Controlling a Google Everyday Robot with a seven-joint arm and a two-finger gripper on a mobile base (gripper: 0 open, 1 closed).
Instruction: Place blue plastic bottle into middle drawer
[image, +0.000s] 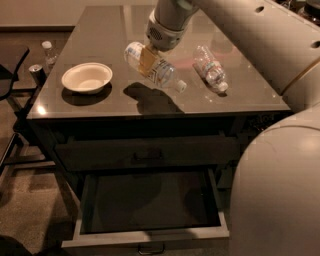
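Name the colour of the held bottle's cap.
White cap, camera view; the gripper above the tabletop grips the blue plastic bottle.

Dim room: dark glossy table (100, 30) whose top catches pale reflections, with a glare spot at its front-left corner. Brownish carpet floor (30, 210) left of it, dark chair (9, 67) at the left edge, pale wall (35, 12) strip top left. Hand (148, 59) above the table's middle, clamped on the blue plastic bottle (162, 75).

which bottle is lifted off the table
The blue plastic bottle, gripped by the tool above the tabletop; the red-labelled bottle lies flat on it.
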